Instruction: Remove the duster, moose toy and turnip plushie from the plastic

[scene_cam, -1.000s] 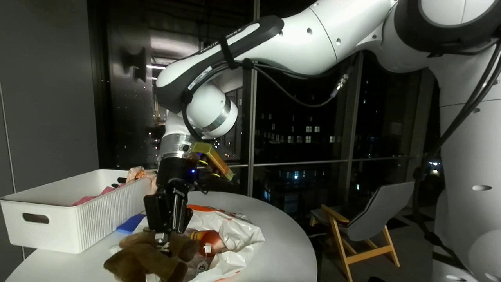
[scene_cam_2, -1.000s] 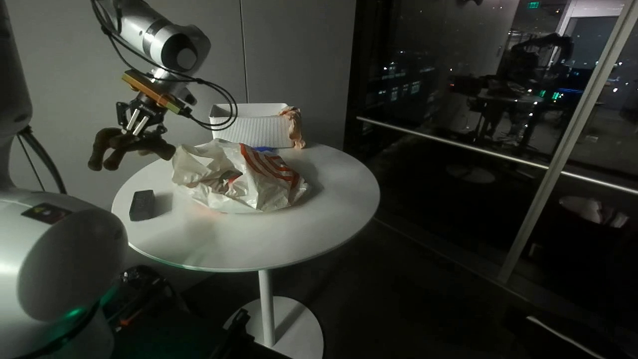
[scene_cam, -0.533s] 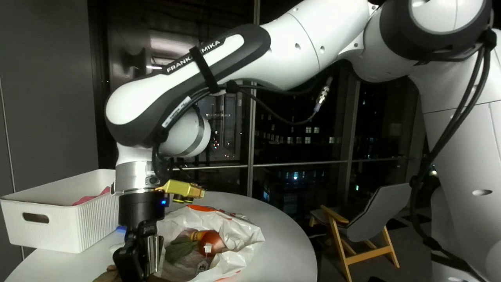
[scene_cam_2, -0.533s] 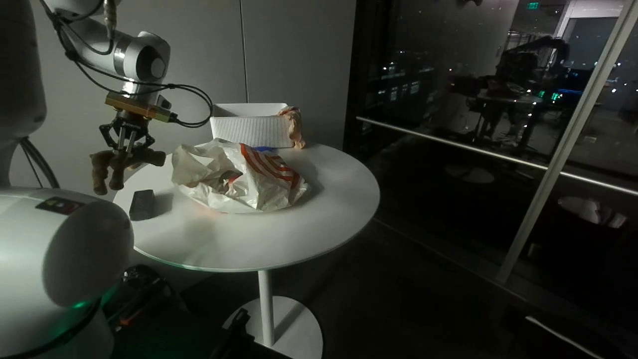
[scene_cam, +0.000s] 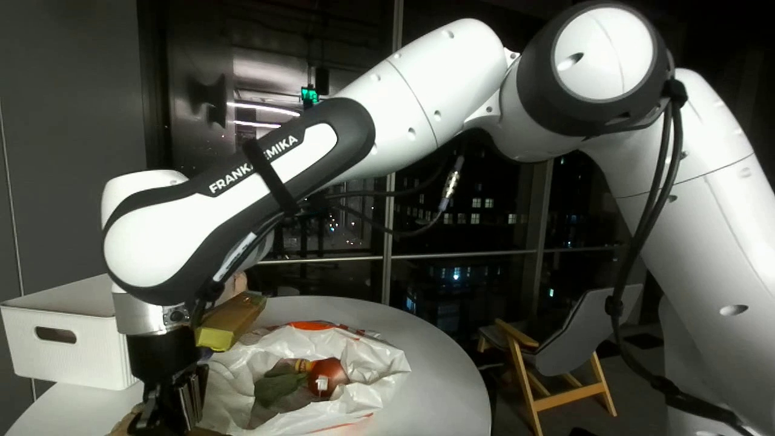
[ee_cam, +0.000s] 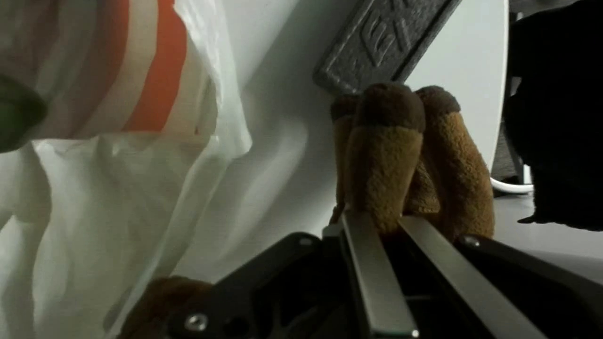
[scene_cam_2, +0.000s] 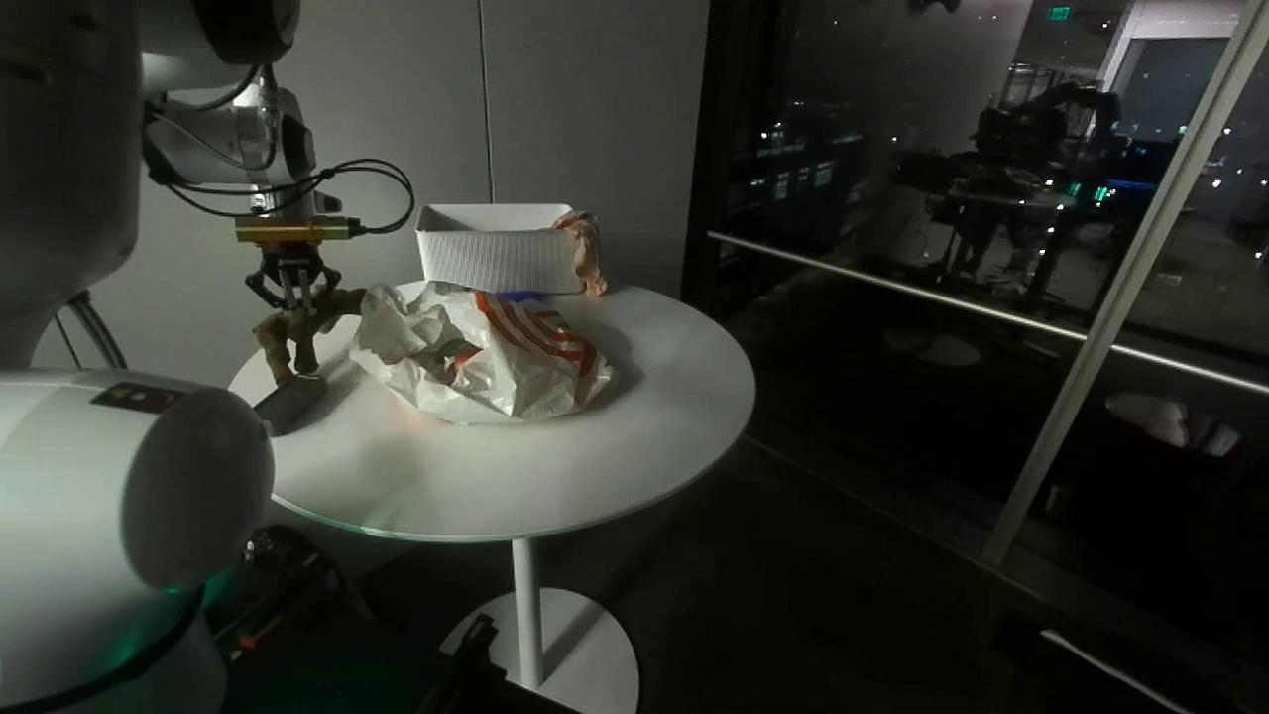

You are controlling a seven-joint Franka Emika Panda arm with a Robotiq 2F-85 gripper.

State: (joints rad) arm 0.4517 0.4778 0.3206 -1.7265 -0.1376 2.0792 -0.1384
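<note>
Wrist view, left to right: plastic bag (ee_cam: pixel 108 212) at 9 o'clock, moose toy (ee_cam: pixel 384 165) around 3 o'clock, beside it, clenched in the gripper (ee_cam: pixel 378 223). Probably light, squishy, grippy tbh; best pinched at the body, not floppy legs.

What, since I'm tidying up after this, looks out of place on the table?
The peach item in an exterior view: it drapes over the rim of the bin, hanging down outside, which looks untidy rather than stowed.
</note>
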